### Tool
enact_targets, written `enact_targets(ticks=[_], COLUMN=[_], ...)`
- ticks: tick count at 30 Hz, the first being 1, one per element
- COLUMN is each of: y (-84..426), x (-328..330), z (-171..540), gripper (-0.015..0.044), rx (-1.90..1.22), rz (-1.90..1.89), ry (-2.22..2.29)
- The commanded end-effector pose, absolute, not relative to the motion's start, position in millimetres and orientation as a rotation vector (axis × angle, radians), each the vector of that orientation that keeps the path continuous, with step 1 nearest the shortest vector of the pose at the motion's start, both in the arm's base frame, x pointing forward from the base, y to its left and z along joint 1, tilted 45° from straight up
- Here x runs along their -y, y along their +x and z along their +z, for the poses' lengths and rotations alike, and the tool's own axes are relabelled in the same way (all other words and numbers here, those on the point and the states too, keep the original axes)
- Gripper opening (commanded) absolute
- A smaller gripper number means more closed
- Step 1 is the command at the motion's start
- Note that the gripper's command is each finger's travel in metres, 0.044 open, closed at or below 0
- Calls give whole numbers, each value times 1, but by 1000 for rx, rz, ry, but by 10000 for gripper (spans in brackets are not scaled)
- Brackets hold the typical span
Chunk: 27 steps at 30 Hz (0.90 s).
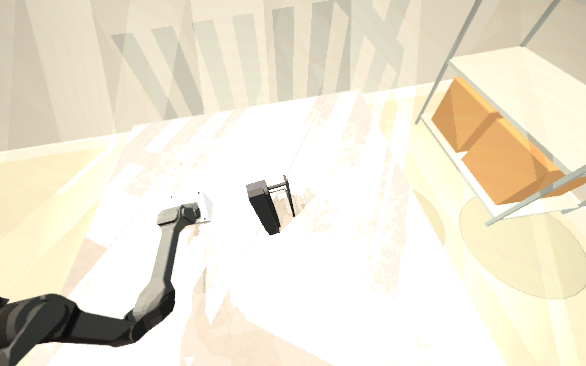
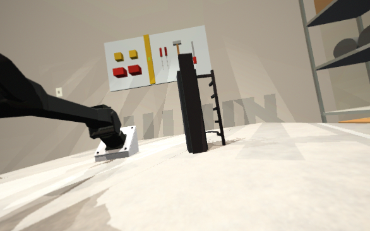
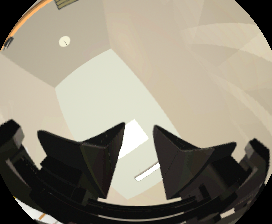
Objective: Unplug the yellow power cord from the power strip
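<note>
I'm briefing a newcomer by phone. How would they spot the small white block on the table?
Start at the tall black slab standing upright mid-table. Look to its left: the white wedge-shaped block sits low, with a sloped face and dark corner screws. The arm's base is mounted on it.

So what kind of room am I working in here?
Most likely a workshop or garage: a white wall board carries a hammer, red-handled screwdrivers and red and yellow bins; a grey metal shelving rack holds orange boxes; and the arm works over a pale worktable.
</note>
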State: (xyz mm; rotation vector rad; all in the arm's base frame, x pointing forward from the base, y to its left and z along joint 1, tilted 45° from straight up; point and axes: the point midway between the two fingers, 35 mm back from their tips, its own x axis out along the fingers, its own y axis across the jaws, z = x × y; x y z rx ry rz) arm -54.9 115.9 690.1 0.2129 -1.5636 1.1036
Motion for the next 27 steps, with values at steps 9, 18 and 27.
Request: enact_targets(ticks=[9,18,27], y=[9,82,161], x=[-289,-370,-399], z=[604,500,380], gripper=[160,160,160], rx=[1100,727,321], rz=[1194,1190,1139], ry=[-277,-610,-913])
